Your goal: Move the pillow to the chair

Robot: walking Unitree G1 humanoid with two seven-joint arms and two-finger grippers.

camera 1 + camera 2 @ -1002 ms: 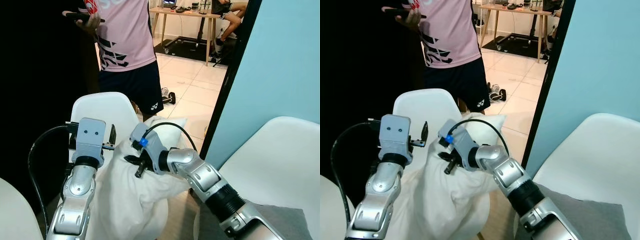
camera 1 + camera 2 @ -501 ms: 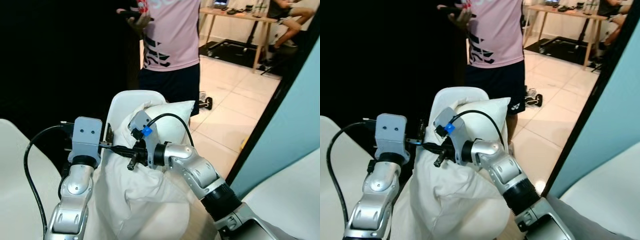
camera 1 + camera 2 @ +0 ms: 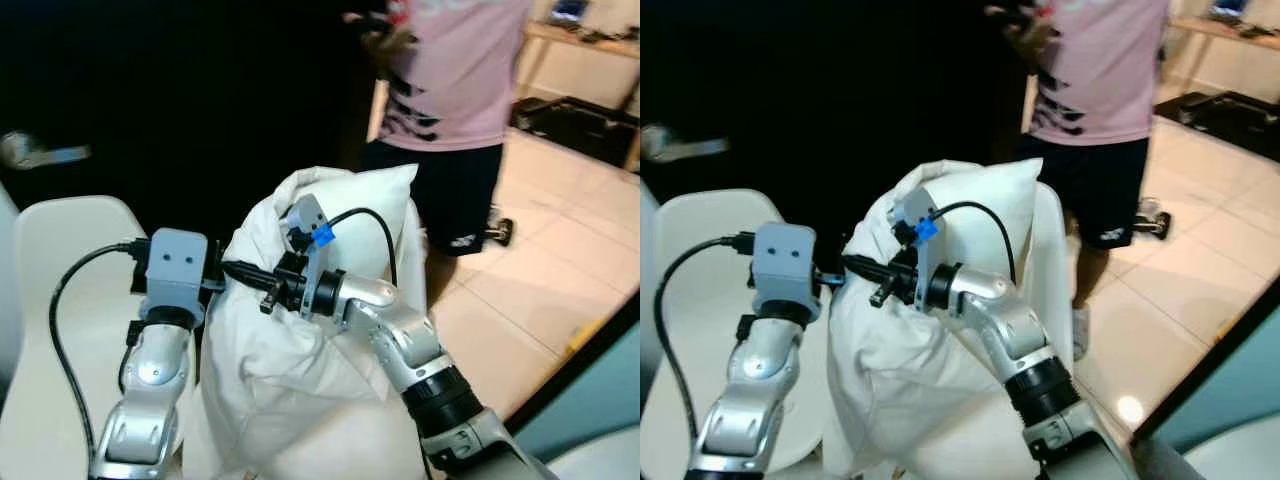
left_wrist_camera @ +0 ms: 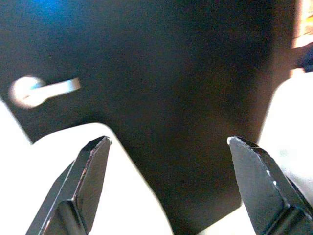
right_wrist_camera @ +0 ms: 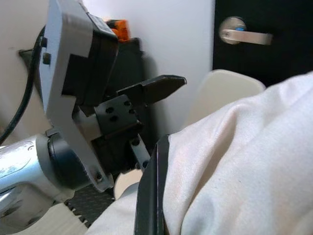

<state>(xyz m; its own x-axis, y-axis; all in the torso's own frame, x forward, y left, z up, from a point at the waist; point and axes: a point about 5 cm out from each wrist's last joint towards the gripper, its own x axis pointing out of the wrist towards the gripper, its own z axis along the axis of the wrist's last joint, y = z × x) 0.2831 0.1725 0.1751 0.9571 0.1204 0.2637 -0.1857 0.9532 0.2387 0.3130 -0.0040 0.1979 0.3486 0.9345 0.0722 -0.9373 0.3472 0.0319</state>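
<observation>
Both end effectors work at the upper part of a bulky white pillow (image 3: pixel 300 380) held up in front of the robot. Its right end effector (image 3: pixel 250 281) reaches across the front of the pillow, black fingers pinched shut on a fold of the fabric; the right wrist view shows a dark finger (image 5: pixel 149 196) pressed into the white cloth. Its left end effector (image 4: pixel 171 181) sits at the pillow's left edge, just beside the right one, with its two black fingers spread wide apart and nothing between them; the left wrist view looks past them to a dark door and a pale chair edge, with white pillow at one side.

Left of the pillow and behind the left arm stands a white chair (image 3: pixel 70 260) with a rounded back, its seat bare. The pillow hangs beside that chair, carried by the right arm and not resting on it.

Beyond, a dark door with a silver lever handle (image 3: pixel 40 153) shows blurred. Farther right, a person in a pink shirt (image 3: pixel 460 80) and dark shorts stands on a pale tiled floor (image 3: pixel 560 280).
</observation>
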